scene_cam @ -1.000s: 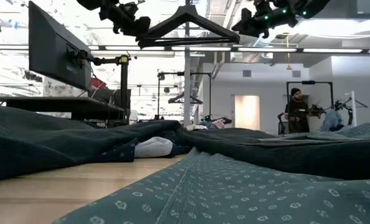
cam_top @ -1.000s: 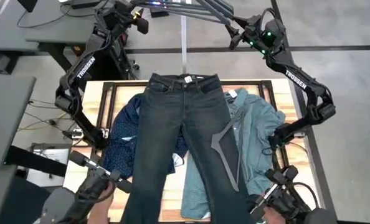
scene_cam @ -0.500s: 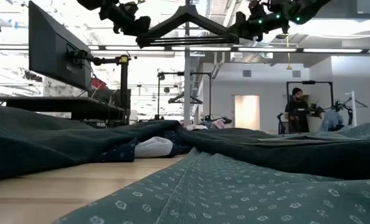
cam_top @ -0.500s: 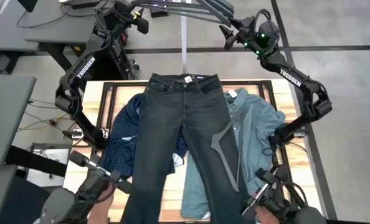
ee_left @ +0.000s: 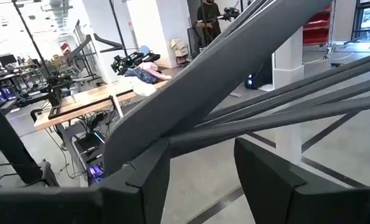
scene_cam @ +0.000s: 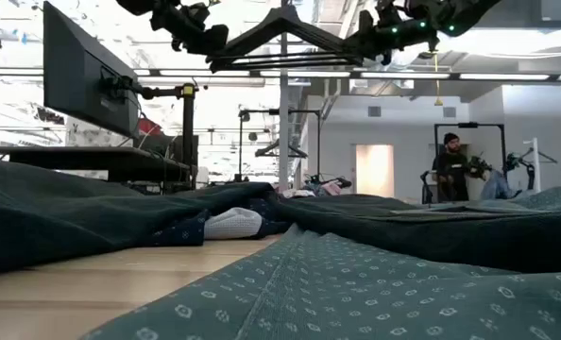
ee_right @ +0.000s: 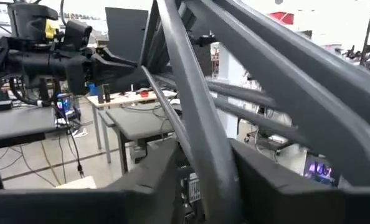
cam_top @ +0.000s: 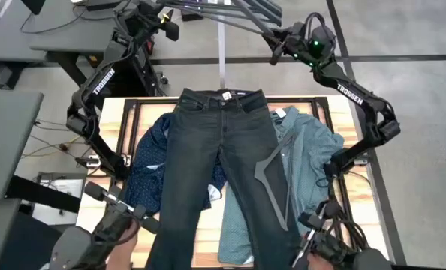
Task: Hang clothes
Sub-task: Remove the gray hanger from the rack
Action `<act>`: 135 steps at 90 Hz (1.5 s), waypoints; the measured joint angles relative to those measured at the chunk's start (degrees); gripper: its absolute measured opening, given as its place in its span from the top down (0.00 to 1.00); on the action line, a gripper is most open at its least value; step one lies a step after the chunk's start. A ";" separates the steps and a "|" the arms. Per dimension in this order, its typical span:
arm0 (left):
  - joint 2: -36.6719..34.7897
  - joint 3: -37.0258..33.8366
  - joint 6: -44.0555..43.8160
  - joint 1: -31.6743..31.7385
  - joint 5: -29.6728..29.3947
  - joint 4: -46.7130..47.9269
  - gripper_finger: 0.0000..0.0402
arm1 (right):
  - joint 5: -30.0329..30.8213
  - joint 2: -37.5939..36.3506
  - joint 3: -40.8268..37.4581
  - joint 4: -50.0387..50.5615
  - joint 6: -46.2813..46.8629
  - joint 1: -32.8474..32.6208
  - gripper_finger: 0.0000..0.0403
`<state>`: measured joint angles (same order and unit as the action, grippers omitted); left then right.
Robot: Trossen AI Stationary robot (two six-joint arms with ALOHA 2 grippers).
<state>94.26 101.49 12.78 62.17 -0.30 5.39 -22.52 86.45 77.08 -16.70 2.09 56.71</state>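
Dark jeans (cam_top: 223, 165) lie flat along the middle of the table. The navy dotted shirt (cam_top: 149, 169) lies partly under them on the left, the teal shirt (cam_top: 309, 161) on the right. A grey hanger (cam_top: 272, 184) rests on the jeans and teal shirt. High beyond the table's far edge several dark hangers are up in the air. My left gripper (scene_cam: 214, 47) is at their left end. My right gripper (scene_cam: 364, 40) is open at their right end, with a sloping arm (ee_right: 200, 143) passing between its fingers. My left gripper is open at the raised hangers' left end (ee_left: 163, 146), where the sloping arms and the lower bars meet. The end is beyond the fingertips, past the left finger (ee_left: 151, 177). The hangers hang level, high above the table, clear of all the clothes.
A vertical rack pole (scene_cam: 282, 132) stands behind the table's far edge, right under the raised hangers. A monitor on a desk (scene_cam: 82, 80) is at the far left. A person (scene_cam: 448, 165) stands far off in the room. The table's black frame (cam_top: 129, 112) borders the clothes.
My right gripper has moved toward the table's left, from beside the raised hangers to their right end, so a hanger's arm now lies between its fingers. The hangers and the clothes have stayed where they were.
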 joint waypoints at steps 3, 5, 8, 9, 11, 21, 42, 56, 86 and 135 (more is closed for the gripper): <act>0.00 0.00 0.00 -0.01 0.00 0.00 0.60 | -0.73 0.07 0.00 0.71 0.01 0.11 0.85; 0.00 0.00 0.00 -0.10 0.00 0.00 0.60 | -1.77 0.09 0.00 1.47 -0.11 0.20 0.88; 0.00 0.00 0.00 -0.27 0.00 0.07 0.60 | -1.99 0.09 0.00 2.02 -0.92 0.28 0.92; 0.00 0.00 0.00 -0.30 -0.01 0.10 0.60 | -1.77 0.09 0.01 1.98 -0.92 0.27 0.93; 0.00 0.00 0.00 -0.34 -0.02 0.19 0.60 | -1.41 0.09 0.02 1.97 -0.65 0.26 0.93; -0.34 0.00 0.06 -0.83 -0.02 1.21 0.60 | -1.30 -0.89 0.02 2.27 -1.03 0.52 0.93; -1.81 0.00 2.75 -2.94 0.01 2.45 0.60 | -1.38 -5.17 3.81 10.31 -2.29 1.74 0.93; -3.64 0.00 4.31 -4.67 0.02 3.60 0.60 | -1.20 -8.98 7.62 20.36 -5.40 1.30 0.93; -9.41 0.02 5.11 -9.19 -0.02 12.55 0.60 | -1.27 -19.08 11.64 41.31 -2.53 -4.21 0.93; -18.35 0.02 -9.88 -32.29 0.03 35.13 0.60 | -13.07 -34.13 11.99 77.95 3.42 -15.48 0.93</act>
<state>75.91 101.51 2.90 29.88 -0.26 40.52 -35.59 52.32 89.07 61.24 5.51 41.23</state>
